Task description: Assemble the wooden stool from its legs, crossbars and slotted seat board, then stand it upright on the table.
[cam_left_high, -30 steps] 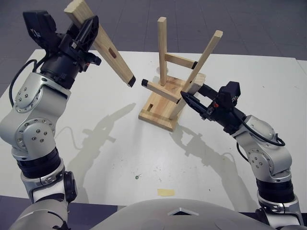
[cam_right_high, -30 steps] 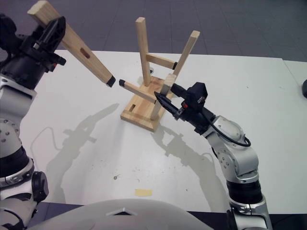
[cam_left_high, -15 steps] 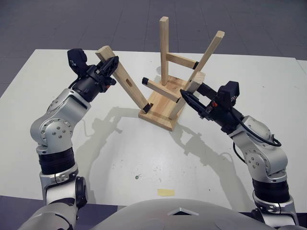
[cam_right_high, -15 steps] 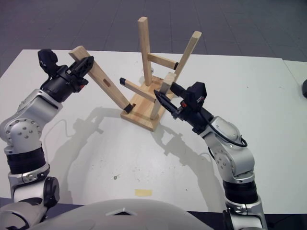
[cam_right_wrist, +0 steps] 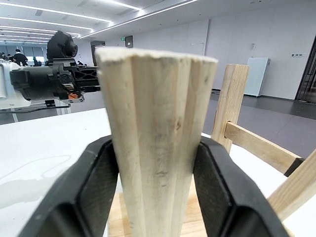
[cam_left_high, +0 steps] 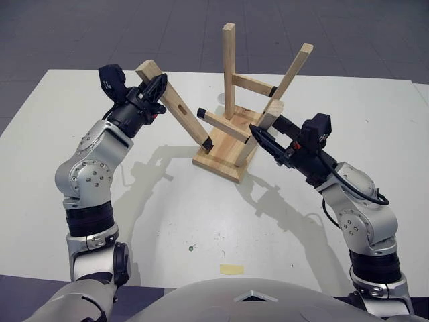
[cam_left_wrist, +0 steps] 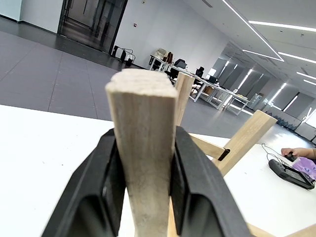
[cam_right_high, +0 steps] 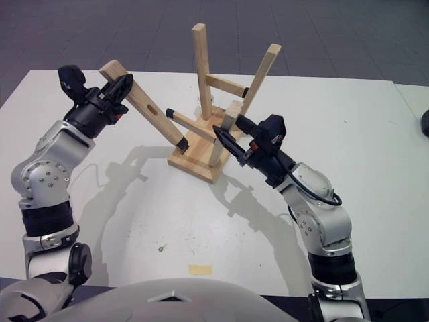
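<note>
The stool lies upside down on the white table (cam_left_high: 167,221), its seat board (cam_left_high: 224,159) flat and two tall legs (cam_left_high: 229,67) pointing up, joined by a crossbar (cam_left_high: 251,84). A lower crossbar (cam_left_high: 224,125) sticks out to the left with a dark free end. My left gripper (cam_left_high: 155,90) is shut on a loose slotted leg (cam_left_high: 177,107), which slants down so that its dark tip is by the board's left corner, under that crossbar. My right gripper (cam_left_high: 265,127) is shut on the short leg (cam_left_high: 258,137) at the board's near right; its fingers (cam_right_wrist: 94,197) squeeze the wood (cam_right_wrist: 158,148).
A small yellowish scrap (cam_left_high: 232,269) lies near the table's front edge. Open tabletop spreads in front of the stool and to both sides. The table's back edge runs just behind the stool.
My left arm swung the loose leg from high at the left down to the seat board, then nudged its tip up toward the free crossbar end. The right arm barely shifted.
</note>
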